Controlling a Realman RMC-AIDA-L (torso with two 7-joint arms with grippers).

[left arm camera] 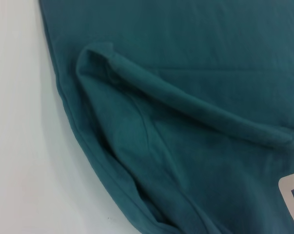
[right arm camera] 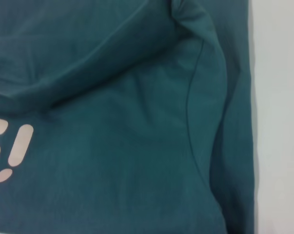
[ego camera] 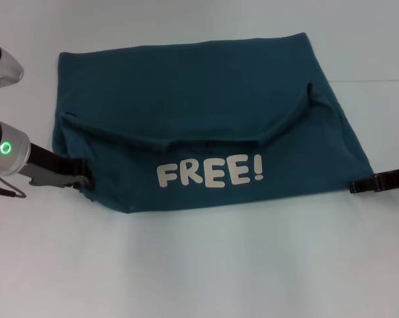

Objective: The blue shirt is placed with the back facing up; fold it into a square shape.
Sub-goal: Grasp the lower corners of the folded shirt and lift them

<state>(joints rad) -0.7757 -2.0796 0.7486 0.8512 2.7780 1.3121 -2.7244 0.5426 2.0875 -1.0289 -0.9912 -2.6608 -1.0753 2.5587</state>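
The blue shirt (ego camera: 206, 86) lies flat on the white table. Its near part is folded back over itself, so the white "FREE!" lettering (ego camera: 209, 173) faces up, with a raised fold ridge (ego camera: 206, 142) running across above it. My left gripper (ego camera: 80, 176) sits low at the shirt's near-left edge, touching the cloth. My right gripper (ego camera: 356, 186) is low at the near-right corner, just beside the cloth. The left wrist view shows the folded layer and ridge of the shirt (left arm camera: 195, 107). The right wrist view shows the shirt (right arm camera: 137, 146) with the exclamation mark (right arm camera: 17, 146).
The white table (ego camera: 199, 265) runs bare in front of the shirt and on both sides. My left arm's silver link with a green light (ego camera: 6, 148) stands at the far left. A faint table seam (ego camera: 378, 81) runs behind the shirt on the right.
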